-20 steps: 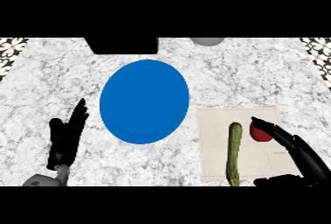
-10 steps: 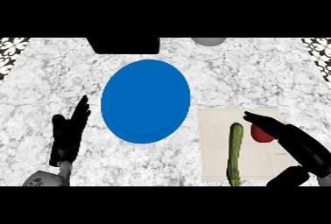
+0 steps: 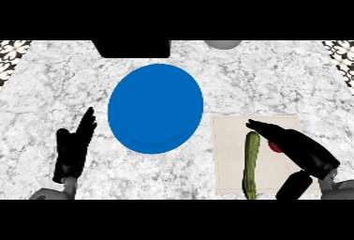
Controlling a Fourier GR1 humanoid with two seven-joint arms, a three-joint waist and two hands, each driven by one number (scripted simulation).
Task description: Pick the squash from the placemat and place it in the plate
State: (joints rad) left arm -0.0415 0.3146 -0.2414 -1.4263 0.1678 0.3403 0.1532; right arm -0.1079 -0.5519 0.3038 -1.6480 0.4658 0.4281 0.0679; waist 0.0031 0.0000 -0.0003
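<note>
A long green squash (image 3: 251, 165) lies lengthwise on the beige placemat (image 3: 229, 154) at the lower right. To the placemat's left sits a blue plate (image 3: 156, 108), bare. My right hand (image 3: 297, 146) hovers open over the placemat just right of the squash, fingers stretched toward the upper left and their tips above the squash's far end. It partly covers a small red object (image 3: 273, 146). My left hand (image 3: 73, 149) rests open at the lower left, fingers up.
A black block (image 3: 131, 48) stands at the counter's back edge, with a grey round object (image 3: 223, 44) to its right. Patterned floor shows at both back sides of the marble counter.
My right hand has risen and swung leftward across the placemat, closer to the squash's far end. Squash, plate and left hand have stayed put.
</note>
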